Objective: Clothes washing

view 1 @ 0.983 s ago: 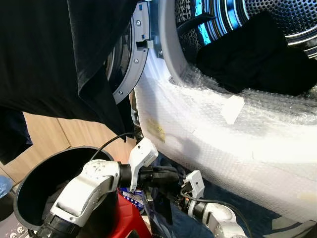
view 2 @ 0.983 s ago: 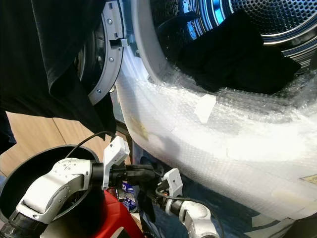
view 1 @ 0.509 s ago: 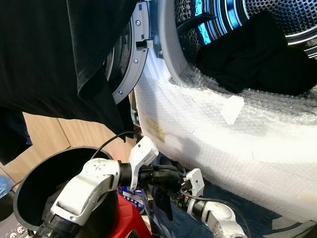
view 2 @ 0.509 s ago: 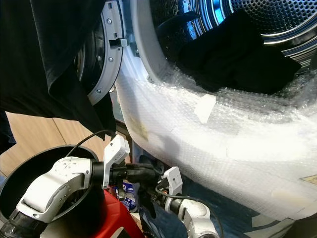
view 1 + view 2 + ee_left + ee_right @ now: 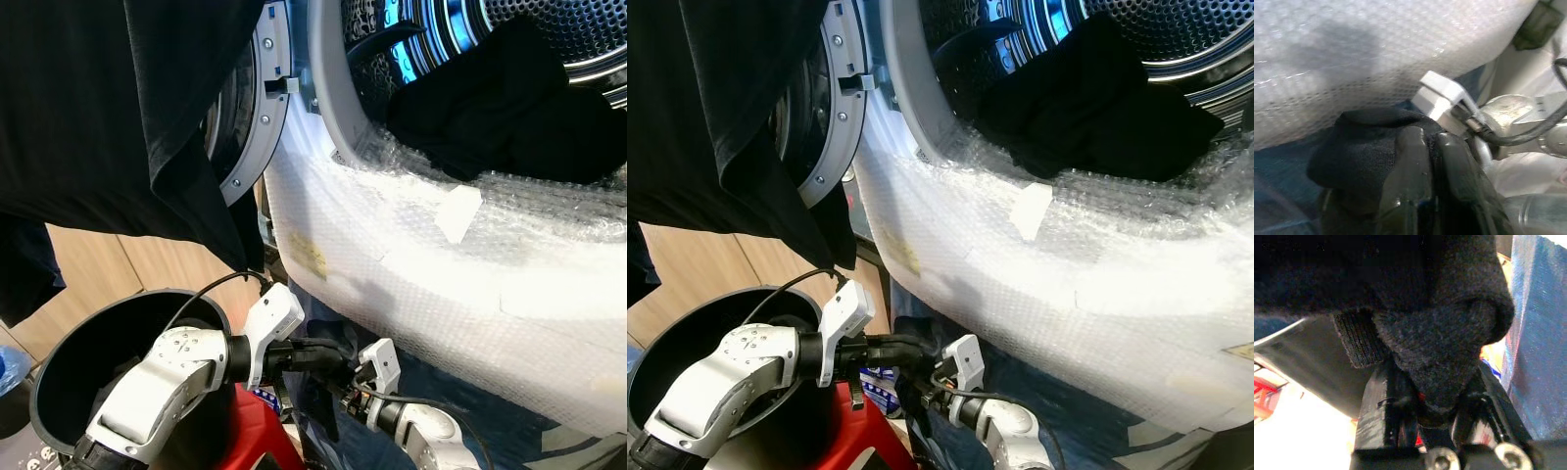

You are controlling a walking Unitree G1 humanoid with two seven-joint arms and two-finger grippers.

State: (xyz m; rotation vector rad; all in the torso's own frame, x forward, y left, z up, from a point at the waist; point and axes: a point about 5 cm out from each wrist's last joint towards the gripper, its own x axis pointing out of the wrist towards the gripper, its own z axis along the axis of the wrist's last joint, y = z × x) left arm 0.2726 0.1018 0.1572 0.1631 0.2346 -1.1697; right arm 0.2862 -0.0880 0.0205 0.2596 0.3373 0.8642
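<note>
A small dark knit cloth (image 5: pixel 1449 333) is pinched between both grippers low in front of the washer. My left gripper (image 5: pixel 315 356) is shut on it, its black fingers (image 5: pixel 1410 161) pressed together over the fabric (image 5: pixel 1361 147). My right gripper (image 5: pixel 340 390) meets it from the other side, shut on the same cloth, which hangs down as a dark strip (image 5: pixel 325 416). More black clothes (image 5: pixel 509 98) lie in the mouth of the washer drum (image 5: pixel 549 24) above.
The washer front is wrapped in bubble wrap (image 5: pixel 441 274). Its open door (image 5: pixel 257 127) stands at the left with a black garment (image 5: pixel 98 117) draped over it. A black basket (image 5: pixel 59 362) sits at lower left. Blue fabric (image 5: pixel 470 397) lies under the washer.
Both grippers have barely moved, still together on the dark cloth. The clothes in the drum have not moved.
</note>
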